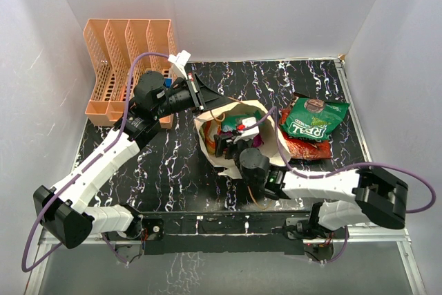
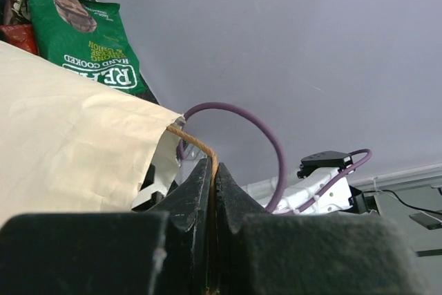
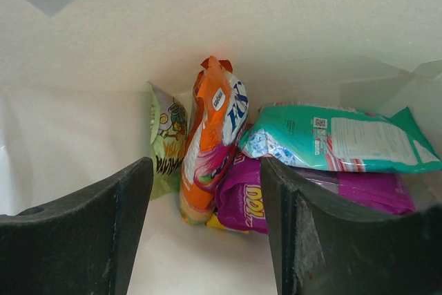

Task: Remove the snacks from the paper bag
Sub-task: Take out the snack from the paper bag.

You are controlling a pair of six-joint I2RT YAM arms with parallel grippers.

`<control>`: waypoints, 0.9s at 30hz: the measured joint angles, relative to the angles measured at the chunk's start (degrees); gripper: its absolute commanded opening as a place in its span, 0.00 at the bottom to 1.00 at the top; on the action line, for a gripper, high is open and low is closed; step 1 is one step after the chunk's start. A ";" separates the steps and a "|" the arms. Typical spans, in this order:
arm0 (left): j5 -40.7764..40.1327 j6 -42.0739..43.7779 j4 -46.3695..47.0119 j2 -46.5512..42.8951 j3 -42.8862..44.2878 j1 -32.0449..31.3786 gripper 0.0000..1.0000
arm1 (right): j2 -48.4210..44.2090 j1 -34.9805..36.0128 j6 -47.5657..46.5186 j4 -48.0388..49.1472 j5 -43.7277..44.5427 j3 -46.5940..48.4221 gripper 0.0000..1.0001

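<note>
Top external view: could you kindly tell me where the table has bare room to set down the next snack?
Bare marble lies along the back wall between the orange rack and the green packet, and on the near left between the left arm and the paper bag. Right of the bag is crowded by the green packet and a red packet.

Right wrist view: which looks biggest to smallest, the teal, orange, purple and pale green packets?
1. teal packet
2. orange packet, close to it
3. pale green packet, smallest showing
The purple packet is half hidden under the teal one, so I cannot place it.
</note>
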 measured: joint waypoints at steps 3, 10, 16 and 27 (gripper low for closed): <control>0.44 -0.50 0.68 0.00 0.00 0.00 0.00 | 4.15 0.00 1.40 3.74 2.69 0.42 0.64; 0.72 -1.36 1.20 0.00 0.00 0.00 0.00 | 14.95 -0.13 4.44 6.97 8.20 7.63 0.64; 0.61 -1.73 1.05 -0.24 0.00 0.00 0.00 | 20.15 -2.16 7.26 6.19 8.31 11.98 0.16; -7.63 9.38 -16.15 -1.38 9.29 0.02 0.00 | 25.57 -5.22 6.93 5.22 -0.90 18.36 0.07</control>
